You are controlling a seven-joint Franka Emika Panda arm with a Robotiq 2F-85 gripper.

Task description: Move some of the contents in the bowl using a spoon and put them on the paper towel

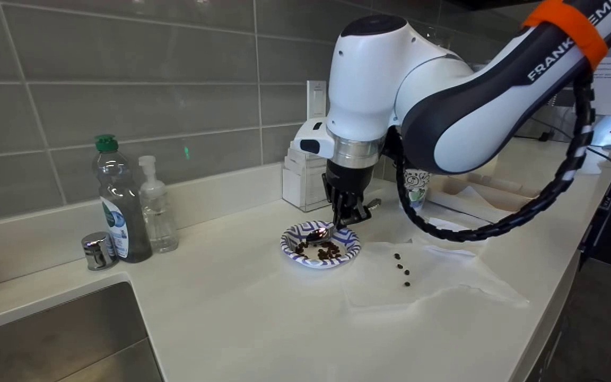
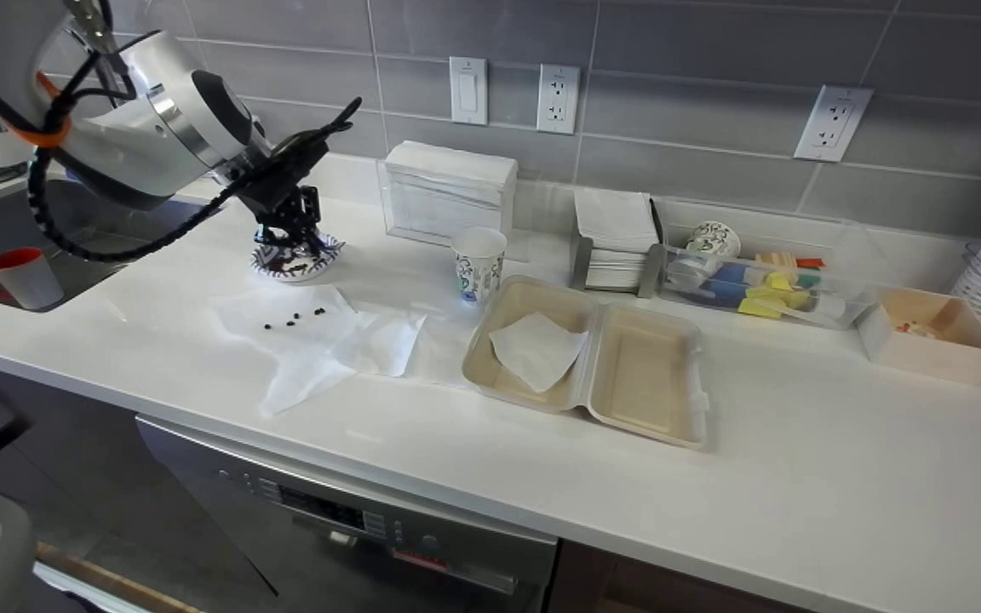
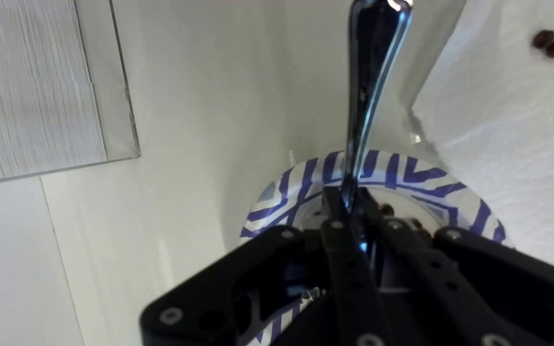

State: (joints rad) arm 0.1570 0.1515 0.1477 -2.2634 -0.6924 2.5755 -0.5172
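The bowl (image 1: 290, 250) with its blue-and-white rim stands on the counter; it also shows in an exterior view (image 2: 333, 248) and the wrist view (image 3: 438, 186). The dark contents (image 1: 329, 251) lie in its bottom. My gripper (image 1: 340, 225) is over the bowl, shut on the handle of the spoon (image 3: 375, 57). The spoon's head (image 1: 318, 235) is tilted down inside the bowl; whether it carries bits cannot be told. The white paper towel (image 1: 443, 273) lies beside the bowl, also in an exterior view (image 2: 239, 319). Several dark bits (image 1: 400, 267) rest on it.
A clear holder of white paper (image 1: 305, 183) stands behind the bowl. A paper cup (image 2: 479, 264) and an open takeout box (image 2: 580, 358) lie past the towel. A soap bottle (image 1: 120, 212), a pump bottle (image 1: 158, 217) and the sink (image 1: 67, 329) are on the other side.
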